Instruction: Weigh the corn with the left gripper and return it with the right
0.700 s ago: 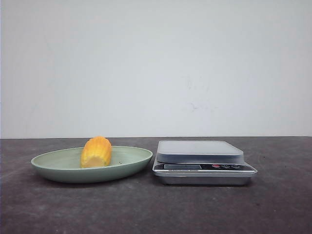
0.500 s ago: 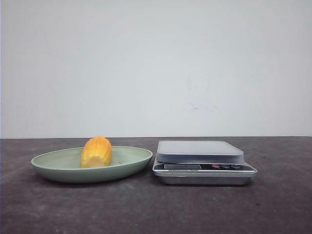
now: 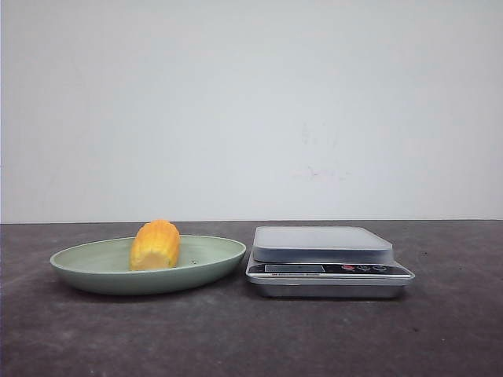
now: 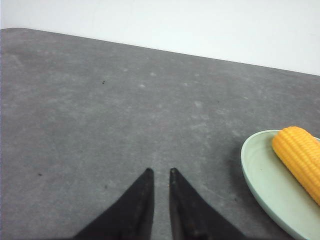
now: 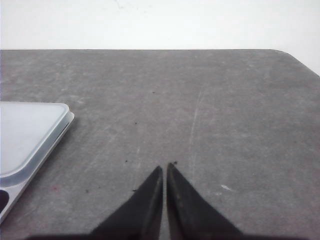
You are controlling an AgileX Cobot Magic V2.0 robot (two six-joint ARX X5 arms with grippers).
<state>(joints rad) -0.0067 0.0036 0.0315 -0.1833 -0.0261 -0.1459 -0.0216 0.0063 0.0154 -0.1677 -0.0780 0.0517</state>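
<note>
Corn (image 3: 155, 245) on plate (image 3: 94, 267), clear of jaws

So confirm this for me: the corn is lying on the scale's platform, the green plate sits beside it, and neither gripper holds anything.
Not quite. The front view shows the corn lying in the green plate, while the scale platform is bare. The rest holds: the plate sits beside the scale, and the left gripper and right gripper hold nothing.

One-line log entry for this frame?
stage: pre-grasp | corn: lying in green plate | scale: platform bare | left gripper: nearly closed, empty | right gripper: shut, empty
</note>
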